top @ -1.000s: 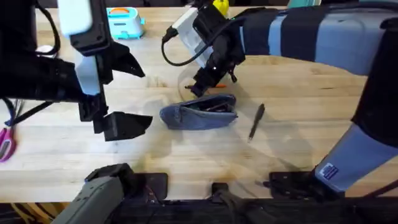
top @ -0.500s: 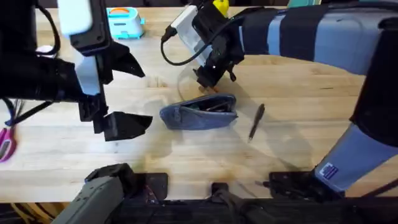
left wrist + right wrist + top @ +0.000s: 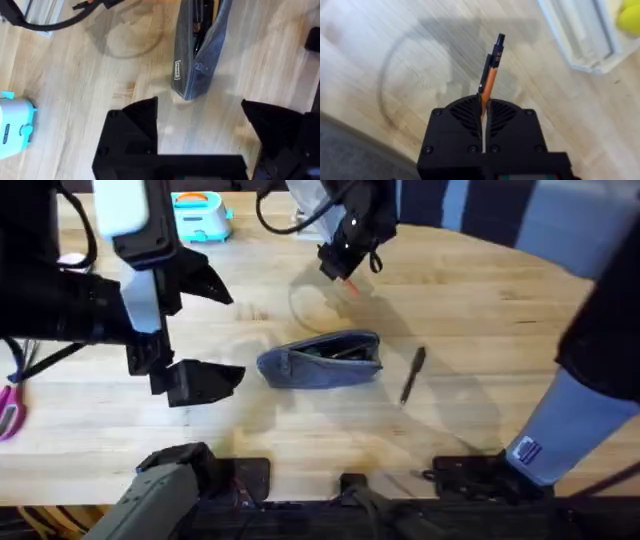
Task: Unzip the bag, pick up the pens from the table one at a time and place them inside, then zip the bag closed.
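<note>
Two grippers worked over the table (image 3: 480, 300). Toward the left, the left gripper (image 3: 200, 330) hung above the wood with its black fingers (image 3: 132, 127) spread wide and holding nothing. Just beside it to the right, the bag (image 3: 322, 360) lay with its long axis running left to right, its top zipper open. Beyond the bag, the right gripper (image 3: 340, 270) was raised with its fingers pinched on the orange pen (image 3: 489, 75), the dark tip projecting past them. Right of the bag, close by, the black pen (image 3: 413, 373) lay slanted, nearly along the table's depth.
</note>
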Motion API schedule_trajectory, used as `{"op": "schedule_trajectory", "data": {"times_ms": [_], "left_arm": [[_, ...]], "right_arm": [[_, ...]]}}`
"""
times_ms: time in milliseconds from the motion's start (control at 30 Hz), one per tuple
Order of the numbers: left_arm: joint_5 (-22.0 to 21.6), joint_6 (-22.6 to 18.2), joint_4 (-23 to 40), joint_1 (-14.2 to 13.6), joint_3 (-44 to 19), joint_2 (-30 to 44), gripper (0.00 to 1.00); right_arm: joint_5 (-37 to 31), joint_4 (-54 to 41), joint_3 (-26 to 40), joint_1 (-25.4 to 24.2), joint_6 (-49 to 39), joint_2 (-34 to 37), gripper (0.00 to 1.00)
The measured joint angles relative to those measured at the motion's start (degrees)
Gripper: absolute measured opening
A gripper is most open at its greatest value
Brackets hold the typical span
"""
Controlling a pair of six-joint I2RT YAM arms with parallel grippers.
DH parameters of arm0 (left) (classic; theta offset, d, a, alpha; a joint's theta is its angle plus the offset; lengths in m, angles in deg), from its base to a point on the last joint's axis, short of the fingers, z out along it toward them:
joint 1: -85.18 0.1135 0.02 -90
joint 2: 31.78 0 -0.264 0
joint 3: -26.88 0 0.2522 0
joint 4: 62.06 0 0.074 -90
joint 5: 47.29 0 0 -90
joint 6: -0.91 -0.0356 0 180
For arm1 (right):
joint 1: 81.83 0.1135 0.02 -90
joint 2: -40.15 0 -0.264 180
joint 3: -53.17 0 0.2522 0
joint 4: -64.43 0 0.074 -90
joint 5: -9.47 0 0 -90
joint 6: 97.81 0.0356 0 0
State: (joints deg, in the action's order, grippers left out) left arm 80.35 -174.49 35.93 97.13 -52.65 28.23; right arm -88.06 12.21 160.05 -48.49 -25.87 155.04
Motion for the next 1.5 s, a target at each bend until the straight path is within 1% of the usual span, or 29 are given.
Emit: {"op": "schedule_trajectory", "data": {"times_ms": [300, 433, 567, 700, 933, 1067, 1100, 1167, 1233, 1367, 1433, 1500], "left_arm": [[-3.1, 0.0, 0.0, 0.0, 0.0, 0.0, 0.993], [-3.8, 0.0, 0.0, 0.0, 0.0, 0.0, 0.993], [-4.0, 0.0, 0.2, 0.0, 0.0, 0.0, 0.993], [-3.4, 0.0, 0.9, 0.0, 0.0, 0.0, 0.993], [-2.8, -0.5, 1.7, 0.0, 0.0, 0.0, 0.993], [-2.4, -1.3, 2.4, 0.2, 0.0, 0.8, 0.994], [-1.1, -3.9, 4.8, 1.4, 0.0, 3.4, 0.993], [-0.4, -6.7, 6.4, 2.8, 0.0, 5.8, 0.993], [0.6, -10.5, 8.2, 4.9, 0.0, 8.4, 0.993], [2.7, -19.0, 10.7, 9.5, 0.0, 12.4, 0.994], [3.7, -22.9, 11.4, 11.2, 0.0, 13.9, 0.993], [4.4, -26.1, 11.7, 12.4, 0.0, 15.1, 0.992]], "right_arm": [[4.1, -6.3, 0.2, 0.0, -6.9, -9.3, 0.030], [5.0, -9.6, 0.2, 0.0, -10.7, -13.0, 0.030], [5.3, -10.0, -1.0, 0.0, -14.0, -16.0, 0.030], [7.5, -11.3, -5.8, 0.0, -16.8, -20.7, 0.030], [15.6, -11.5, -16.5, 0.0, -21.2, -29.9, 0.030], [18.5, -11.5, -20.8, 0.8, -23.0, -33.0, 0.030], [19.5, -11.5, -23.3, 2.4, -24.4, -33.8, 0.030], [19.8, -11.6, -24.7, 3.7, -25.8, -33.8, 0.030], [20.0, -12.9, -25.9, 5.2, -28.4, -33.8, 0.030], [20.4, -15.0, -26.6, 7.4, -34.3, -33.8, 0.030], [20.5, -14.8, -26.7, 7.7, -36.3, -33.8, 0.030], [20.5, -14.7, -26.7, 7.7, -37.6, -33.8, 0.030]]}}
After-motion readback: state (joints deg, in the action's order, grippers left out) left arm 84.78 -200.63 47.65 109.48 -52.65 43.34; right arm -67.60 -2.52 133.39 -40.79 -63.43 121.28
